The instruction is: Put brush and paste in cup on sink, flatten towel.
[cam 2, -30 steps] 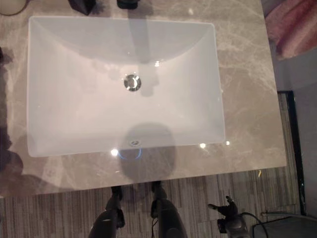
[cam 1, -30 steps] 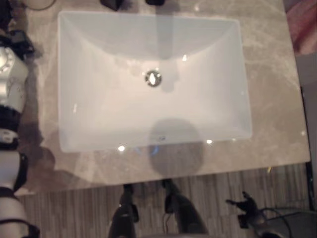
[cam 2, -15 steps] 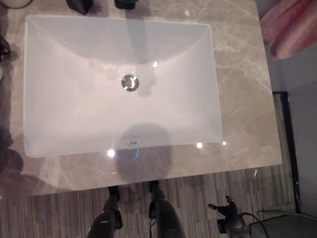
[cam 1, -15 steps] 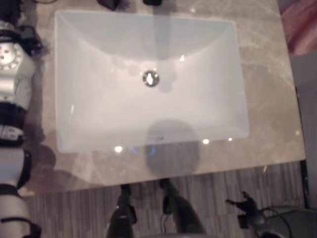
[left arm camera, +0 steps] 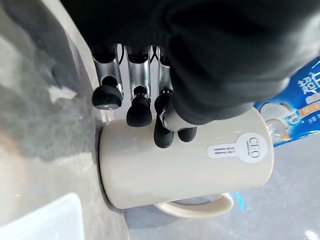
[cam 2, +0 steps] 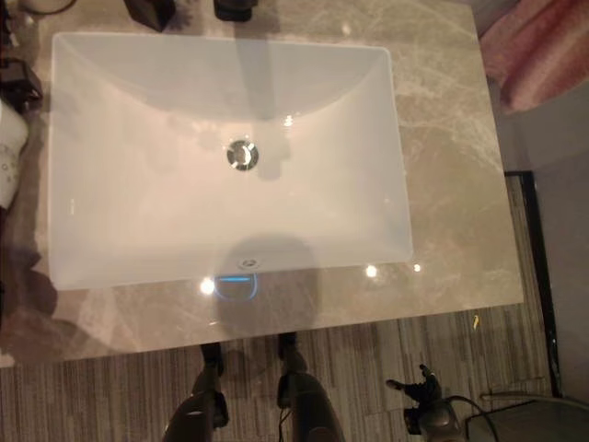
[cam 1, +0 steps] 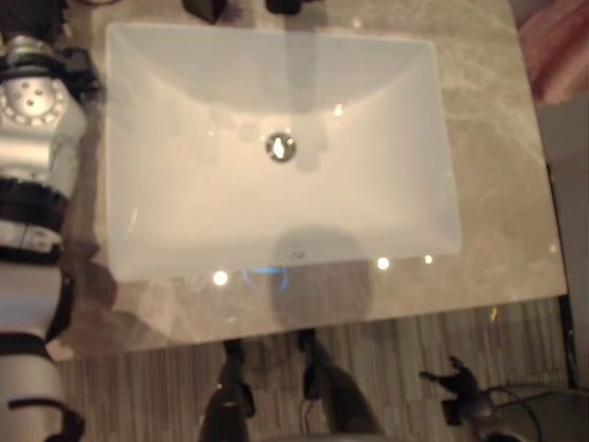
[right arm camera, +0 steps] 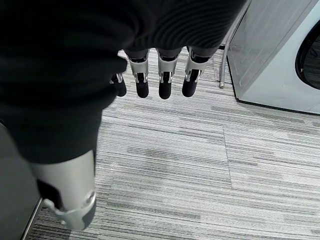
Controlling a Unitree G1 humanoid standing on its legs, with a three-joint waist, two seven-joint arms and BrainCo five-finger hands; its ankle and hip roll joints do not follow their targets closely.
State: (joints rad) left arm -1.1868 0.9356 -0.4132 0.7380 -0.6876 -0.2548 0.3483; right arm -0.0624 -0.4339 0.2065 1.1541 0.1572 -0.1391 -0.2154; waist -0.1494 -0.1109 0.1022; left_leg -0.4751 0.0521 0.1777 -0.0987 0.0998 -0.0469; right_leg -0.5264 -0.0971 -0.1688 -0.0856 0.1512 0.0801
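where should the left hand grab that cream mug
Probably round the mug's smooth body, from the side opposite the handle. The left hand is already by that wall, though whether its fingers touch the round barrel is hard to tell. The handle loop looks too thin for these fingers. The right hand hangs open over the floor.

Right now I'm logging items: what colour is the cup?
Cream cup, best seen in the left wrist view.

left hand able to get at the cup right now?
Probably yes. In the left wrist view the left hand is right at the cup, fingers with their tips by its side wall, and nothing lies between them. Whether they touch it is hard to tell.
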